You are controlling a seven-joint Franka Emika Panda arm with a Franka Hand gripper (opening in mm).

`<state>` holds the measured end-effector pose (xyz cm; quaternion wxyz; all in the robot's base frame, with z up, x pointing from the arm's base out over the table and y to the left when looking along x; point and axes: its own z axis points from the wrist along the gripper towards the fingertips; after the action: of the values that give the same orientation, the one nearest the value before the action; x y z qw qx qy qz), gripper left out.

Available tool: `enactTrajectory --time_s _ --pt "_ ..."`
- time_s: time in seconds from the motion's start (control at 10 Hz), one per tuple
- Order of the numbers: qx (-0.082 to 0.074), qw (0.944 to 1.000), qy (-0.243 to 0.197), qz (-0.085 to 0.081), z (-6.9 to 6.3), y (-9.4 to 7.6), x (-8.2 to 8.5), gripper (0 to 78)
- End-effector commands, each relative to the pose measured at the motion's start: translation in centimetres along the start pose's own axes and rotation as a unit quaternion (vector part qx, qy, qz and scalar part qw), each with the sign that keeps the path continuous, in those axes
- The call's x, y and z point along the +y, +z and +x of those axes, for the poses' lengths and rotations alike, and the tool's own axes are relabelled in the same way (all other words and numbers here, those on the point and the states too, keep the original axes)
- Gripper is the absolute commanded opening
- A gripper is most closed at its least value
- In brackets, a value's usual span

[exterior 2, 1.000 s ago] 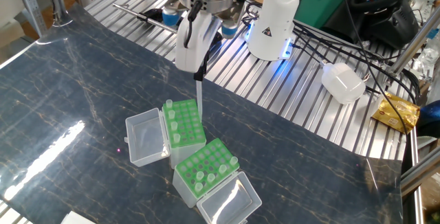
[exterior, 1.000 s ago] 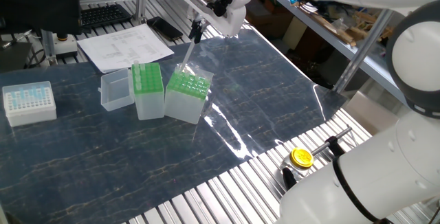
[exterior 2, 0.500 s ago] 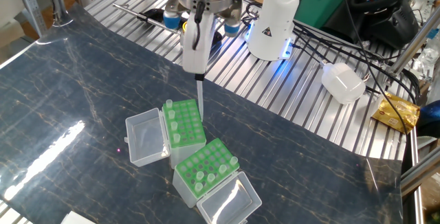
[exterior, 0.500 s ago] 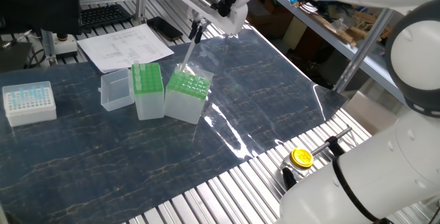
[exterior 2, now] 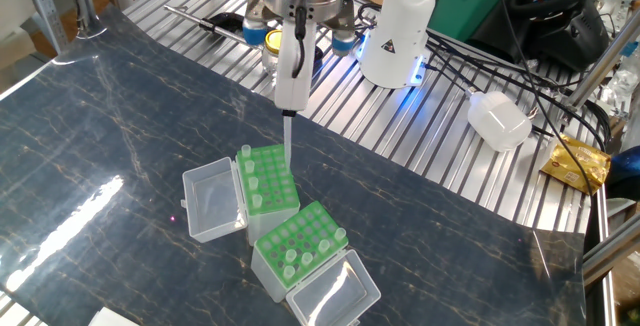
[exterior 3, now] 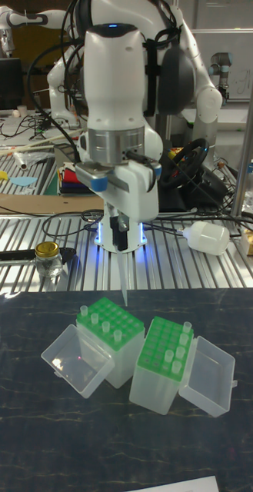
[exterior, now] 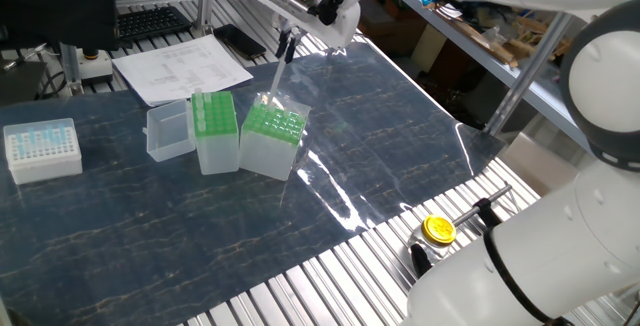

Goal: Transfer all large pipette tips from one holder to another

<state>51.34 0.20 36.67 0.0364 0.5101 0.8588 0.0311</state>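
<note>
My gripper point(exterior: 284, 50) point(exterior 2: 287, 104) point(exterior 3: 124, 244) is shut on one large pipette tip point(exterior: 272, 84) point(exterior 2: 286, 141) point(exterior 3: 125, 280). The tip hangs point down just above the wider green-grid holder point(exterior: 272, 138) point(exterior 2: 270, 181) point(exterior 3: 111, 338) and touches nothing. A few tips stand along one edge of that holder. Beside it is the narrower, taller green-topped holder point(exterior: 215, 131) point(exterior 2: 300, 246) point(exterior 3: 168, 369), with several tips upright in it.
Each holder's clear lid lies open beside it point(exterior 2: 213, 199) point(exterior 2: 335, 288). A white box of pale-blue tips point(exterior: 42, 149) sits at the mat's far left. Paper sheets point(exterior: 180, 66), a yellow-capped jar point(exterior 3: 48, 257) and a white bottle point(exterior 2: 500, 121) lie around the mat.
The gripper has turned about its vertical axis with the tip still in it. The tip stays above the wider holder.
</note>
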Motion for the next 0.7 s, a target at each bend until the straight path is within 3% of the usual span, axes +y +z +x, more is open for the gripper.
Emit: enactTrajectory --time_s 0.1,0.7 --pt "-0.002 0.9999 0.013 0.006 0.2 -0.1 0.1 1.1" --pt "-0.003 0.9988 0.048 0.008 2.2 0.2 1.8 1.1"
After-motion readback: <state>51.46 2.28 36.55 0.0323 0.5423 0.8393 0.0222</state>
